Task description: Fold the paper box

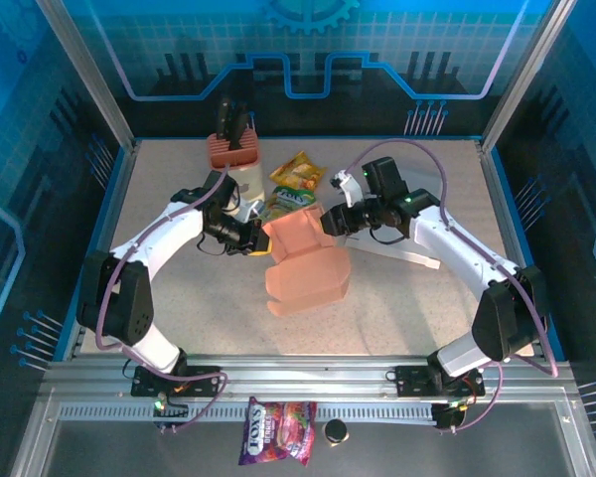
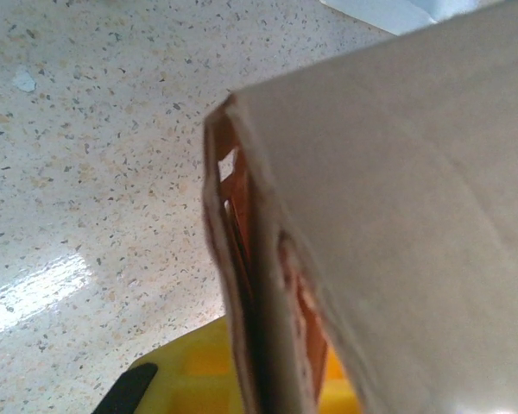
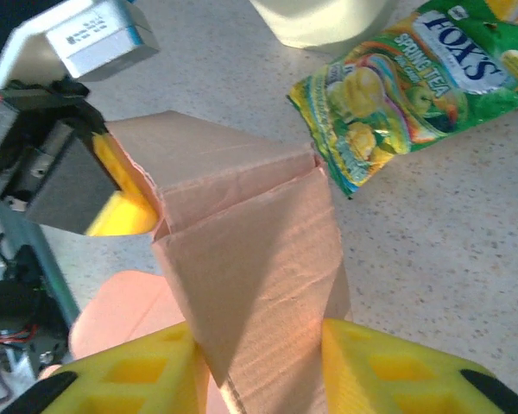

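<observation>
Two robot arms have a salmon-coloured paper box (image 1: pixel 303 266) between them at the middle of the speckled table (image 1: pixel 179 318), its upper flaps raised toward the far edge and its body trailing toward the near edge. The left gripper (image 1: pixel 255 242) is clamped tight on the box's left upper corner; its wrist camera looks straight along the cardboard edge running down between its yellow pads. The right gripper (image 1: pixel 326 223) has its jaws around the creased wall on the opposite side, both yellow pads (image 3: pixel 397 371) closing on the cardboard, one on each face. The box's long axis runs roughly from far edge to near edge, so the two grippers face each other across its width, neither arm nearer than the other. Judged from that, the next fold turns on one side staying anchored while the other swings its panel inward across the width. A green Fox's Spring Tea sweet bag (image 3: pixel 414 78) lies flat on the table just beyond the box, toward the far edge.
</observation>
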Controlling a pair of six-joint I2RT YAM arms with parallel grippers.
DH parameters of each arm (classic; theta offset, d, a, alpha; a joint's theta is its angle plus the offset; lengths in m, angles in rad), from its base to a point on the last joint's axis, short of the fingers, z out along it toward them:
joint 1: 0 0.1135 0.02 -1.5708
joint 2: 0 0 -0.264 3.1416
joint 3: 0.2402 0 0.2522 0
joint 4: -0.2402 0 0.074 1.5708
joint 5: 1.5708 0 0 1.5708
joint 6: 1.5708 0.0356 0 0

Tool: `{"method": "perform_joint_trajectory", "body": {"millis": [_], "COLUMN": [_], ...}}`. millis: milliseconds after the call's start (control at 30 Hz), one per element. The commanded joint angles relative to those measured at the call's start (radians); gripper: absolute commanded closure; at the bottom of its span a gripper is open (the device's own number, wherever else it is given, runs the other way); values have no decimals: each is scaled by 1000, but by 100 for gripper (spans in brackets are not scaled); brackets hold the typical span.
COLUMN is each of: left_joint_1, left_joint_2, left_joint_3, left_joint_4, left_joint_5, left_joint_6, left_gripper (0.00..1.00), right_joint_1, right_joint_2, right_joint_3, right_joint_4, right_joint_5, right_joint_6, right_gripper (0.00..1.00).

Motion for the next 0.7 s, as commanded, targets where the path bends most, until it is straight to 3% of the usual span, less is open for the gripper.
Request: {"method": "perform_joint_trajectory", "body": {"millis": [0,333,567,667], "left_joint_1": [5,5,-4,-15], "left_joint_2": [12,21,34,43], "left_joint_3": [35,35,10,-9], "left_joint_4": [-14,-16,10,39], "left_joint_5": [39,33,-13,-34], "left_joint_6": [23,19,-18,-48], "left_gripper": [100,100,100,100], "right_joint_1": [35,167,291,319], "right_joint_2": [10,113,227,257], "right_joint_3": [33,99,170,183], "right_joint_4": [-52,-112,-246,-303], "right_joint_5": [124,426,811,896], "right_joint_6": [-25,66,241,333], "right_gripper": [65,71,100,100]}}
